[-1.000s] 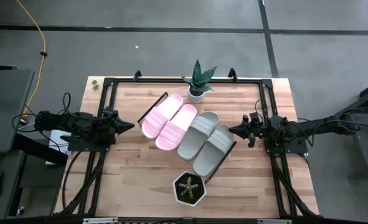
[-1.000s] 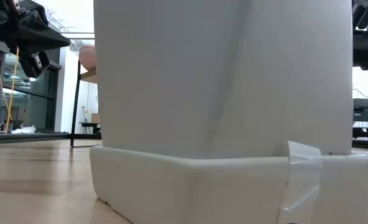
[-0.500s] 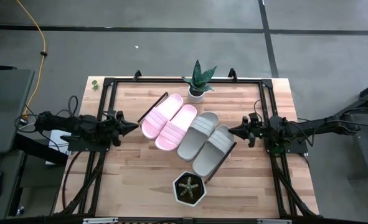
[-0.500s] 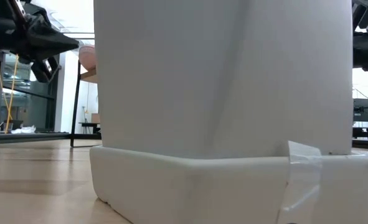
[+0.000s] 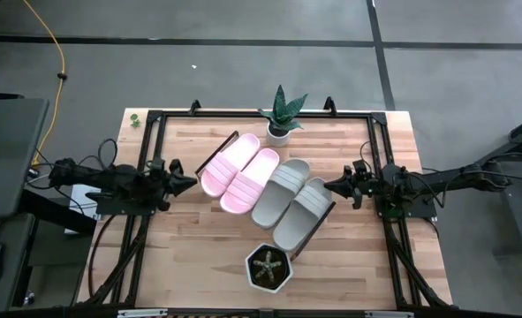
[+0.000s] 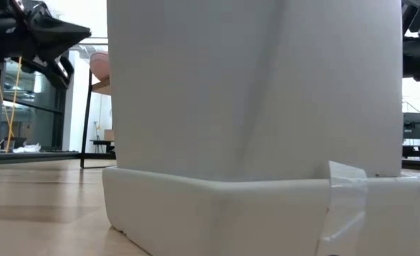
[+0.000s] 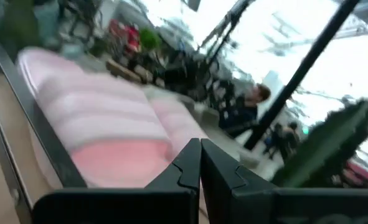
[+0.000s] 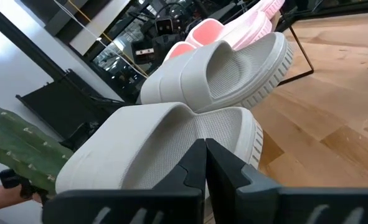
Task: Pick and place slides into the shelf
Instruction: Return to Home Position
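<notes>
Spanning the middle of the desk point(image 5: 190, 256) on a slant, the shelf point(image 5: 217, 151) carries all four slides point(image 5: 281, 192) side by side: pink pair point(image 5: 241, 170) toward 10 o'clock, grey pair point(image 5: 303, 210) toward 4 o'clock. The left gripper point(image 5: 190, 180) hangs closed and empty at 9 o'clock, and the right gripper point(image 5: 329, 185), likewise closed, at 3 o'clock.

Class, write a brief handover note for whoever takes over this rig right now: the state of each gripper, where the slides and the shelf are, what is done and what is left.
Left gripper: shut, holding nothing, above the left side of the table.
Right gripper: shut, holding nothing, above the table's right side.
Things: two pink slides and two grey slides lie side by side in a diagonal row on the shelf, mid-table.
Done: all four slides are on the shelf.
Left: probably only parking both arms; nothing else appears to need moving.
</notes>
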Controlling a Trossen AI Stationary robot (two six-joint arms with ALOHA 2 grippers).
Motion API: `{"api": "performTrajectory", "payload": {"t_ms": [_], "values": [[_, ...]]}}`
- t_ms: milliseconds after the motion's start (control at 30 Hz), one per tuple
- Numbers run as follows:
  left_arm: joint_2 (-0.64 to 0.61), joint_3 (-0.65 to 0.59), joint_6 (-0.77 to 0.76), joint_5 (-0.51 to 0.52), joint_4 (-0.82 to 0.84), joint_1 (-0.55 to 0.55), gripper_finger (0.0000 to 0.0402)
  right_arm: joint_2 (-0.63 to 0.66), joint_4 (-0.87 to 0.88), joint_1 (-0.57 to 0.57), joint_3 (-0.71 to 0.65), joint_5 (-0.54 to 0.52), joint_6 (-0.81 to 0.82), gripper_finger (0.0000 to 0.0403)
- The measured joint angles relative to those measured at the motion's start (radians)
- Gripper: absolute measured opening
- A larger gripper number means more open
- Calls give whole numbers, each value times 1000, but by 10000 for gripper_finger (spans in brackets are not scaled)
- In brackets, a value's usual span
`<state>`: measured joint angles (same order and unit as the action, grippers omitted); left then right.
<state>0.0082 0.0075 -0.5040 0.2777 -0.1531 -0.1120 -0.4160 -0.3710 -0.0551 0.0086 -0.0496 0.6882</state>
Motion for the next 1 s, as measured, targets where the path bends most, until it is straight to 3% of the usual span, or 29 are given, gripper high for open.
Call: {"api": "performTrajectory", "payload": {"t_ms": [267, 500, 733, 1000], "values": [[2, 1, -112, -136, 111, 0, 0, 24, -2, 1, 0, 21, 8, 0], [9, 1, -113, -151, 116, 0, 0, 44, -4, 4, 0, 0, -87, 0], [10, 1, -130, -155, 118, 0, 0, 45, -5, 4, 3, -136, -180, 0], [10, 1, -130, -178, 120, 0, 0, 45, 35, 4, 7, -187, -296, 0]]}}
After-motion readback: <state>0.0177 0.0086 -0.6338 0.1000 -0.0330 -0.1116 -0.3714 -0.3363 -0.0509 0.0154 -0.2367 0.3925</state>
